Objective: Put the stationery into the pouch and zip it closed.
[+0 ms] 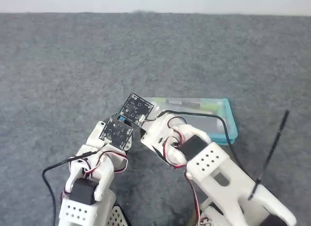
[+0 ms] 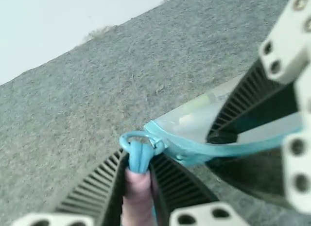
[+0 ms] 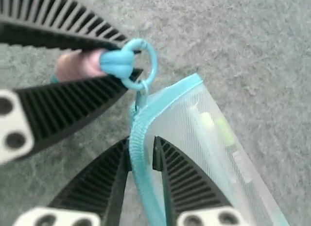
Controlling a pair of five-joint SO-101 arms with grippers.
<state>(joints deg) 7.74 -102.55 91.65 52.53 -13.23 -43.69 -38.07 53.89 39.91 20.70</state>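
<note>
The left gripper [image 2: 139,161] is squeezing its jaws tight on the zip pull [image 2: 139,153], a light blue tab with a pinkish end piece running back between the ribbed pads. The tab is hanging from a single blue ring [image 2: 140,137] at the corner of the pouch [image 2: 194,120].

Just beside it, the right gripper [image 3: 142,146] is pinching the blue zip edge [image 3: 138,153] of the pouch, with its jaws almost together and only the strip of fabric between them. The two grippers are sitting tip to tip at that one corner.

The pouch [image 1: 206,116] is slanting up off the grey felt table [image 1: 73,65], right of the middle, with its near-left end tucked under both wrists. There is one pouch, and it is showing clear mesh sides with a light blue border and a blue band at its far end.

Stationery [image 3: 210,125] is lying inside it lengthwise. A yellow-green piece and a pale stick beside it are showing through the mesh, so it is probably two or three items, though the blurred mesh is making a sure count impossible.
</note>
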